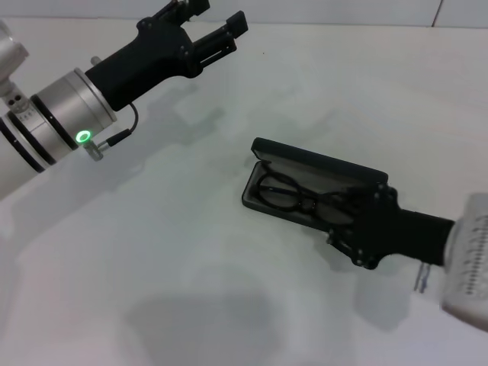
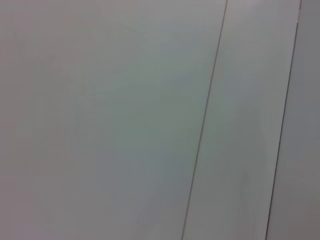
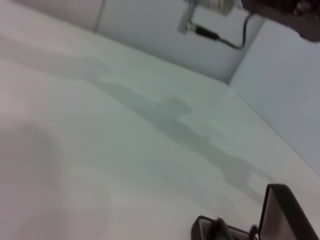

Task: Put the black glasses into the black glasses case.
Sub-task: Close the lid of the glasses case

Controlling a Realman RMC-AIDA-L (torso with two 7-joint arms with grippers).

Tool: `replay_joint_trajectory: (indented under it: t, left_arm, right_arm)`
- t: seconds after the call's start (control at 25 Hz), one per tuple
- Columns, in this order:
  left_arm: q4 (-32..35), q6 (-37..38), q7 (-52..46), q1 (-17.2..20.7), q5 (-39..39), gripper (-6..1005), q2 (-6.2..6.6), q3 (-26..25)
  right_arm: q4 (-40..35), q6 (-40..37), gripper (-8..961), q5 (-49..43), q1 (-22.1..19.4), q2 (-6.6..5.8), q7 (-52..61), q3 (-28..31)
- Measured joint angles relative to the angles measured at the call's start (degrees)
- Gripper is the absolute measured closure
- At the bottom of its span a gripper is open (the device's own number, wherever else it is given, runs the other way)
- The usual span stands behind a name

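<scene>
A: Nearest the head camera, low on the right: right arm's pale housing, then its black right gripper [image 1: 358, 221], reaching in over the near-right end of the case.

B: Fingers spread or closed?

A: Partly spread, though hard to pick out against the dark case.

B: Largest thing in view?

A: White table [image 1: 191, 274], filling nearly everything; seen too in the right wrist view [image 3: 100, 150], with pale wall panels behind.

B: Next down in size?

A: Left arm, silver cuff with a green light, raised at the upper left, well apart from the case. Left gripper [image 1: 221, 30] parted, holding nothing, fingers pointing toward the far edge. From its wrist camera, only plain pale panels with two thin dark seams.

B: Then the case?

A: Black glasses case [image 1: 320, 164], lying open right of centre, lid [image 1: 335, 169] standing up along the far side, grey lining showing. One corner and the upright lid also visible low in the right wrist view [image 3: 282, 212].

B: And the smallest?

A: Black glasses [image 1: 286, 194], lying inside the tray of the case, lenses toward its left end, right end covered by the gripper.
</scene>
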Motion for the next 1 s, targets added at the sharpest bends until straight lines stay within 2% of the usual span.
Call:
replay_joint_trajectory:
  t: [0.28,0.36,0.44,0.52,0.68,0.76,0.8,1.0]
  left_arm:
    - [0.0,-0.3,0.0,-0.6,0.3,169,-0.14,0.0]
    - [0.0,-0.6,0.0,-0.7,1.4,169,-0.22,0.0]
    - [0.0,-1.6,0.1,-1.1,3.4,169,-0.26,0.0]
    - [0.0,-3.6,0.0,-2.3,6.5,169,-0.41,0.0]
    - [1.0,-9.5,-0.7,-5.8,12.6,169,-0.91,0.0]
    - [2.1,-12.4,-0.6,-6.5,14.4,169,-0.98,0.0]
    - [2.3,-12.9,-0.5,-6.5,14.5,169,-0.99,0.0]
    - [2.8,-16.2,0.5,-6.0,14.9,169,-1.05,0.0]
  right_arm:
    - [5.4,-20.7,534,0.0,2.0,0.32,1.6,13.6]
    - [8.8,-27.9,527,0.1,4.0,0.34,1.7,18.6]
    - [15.6,-38.3,520,-0.1,8.2,0.06,2.5,26.7]
    - [22.6,-47.0,513,-1.3,12.2,-1.13,3.0,33.4]
    - [37.8,-60.7,499,-4.6,19.8,-5.77,2.8,45.5]
    - [43.8,-63.1,492,-6.9,22.6,-7.37,2.0,49.3]
    - [44.9,-63.0,488,-7.9,23.2,-7.41,1.9,50.0]
    - [39.7,-60.1,471,-10.3,21.1,-5.56,1.7,50.4]
